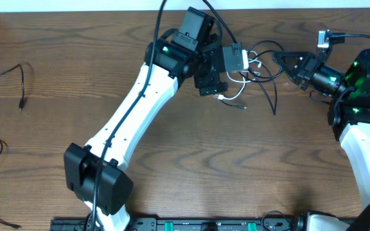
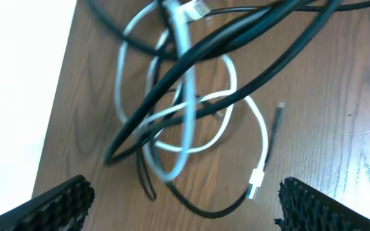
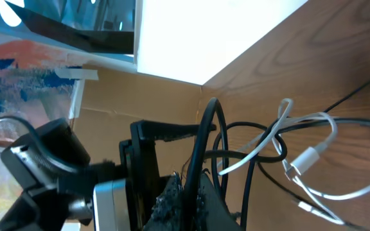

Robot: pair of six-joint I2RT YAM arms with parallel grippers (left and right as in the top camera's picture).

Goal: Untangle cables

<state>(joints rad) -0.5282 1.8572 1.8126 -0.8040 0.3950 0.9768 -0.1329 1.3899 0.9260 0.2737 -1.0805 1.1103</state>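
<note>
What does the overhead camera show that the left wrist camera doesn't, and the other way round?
Only overhead: both arms, the right gripper shut on a tangled black cable, and two separate black cables lying apart at the table's left. Only left wrist: the left gripper's open jaws either side of the tangle, plus the white cable's plug close up. Both: the white cable looped through black ones above the wooden table.
</note>
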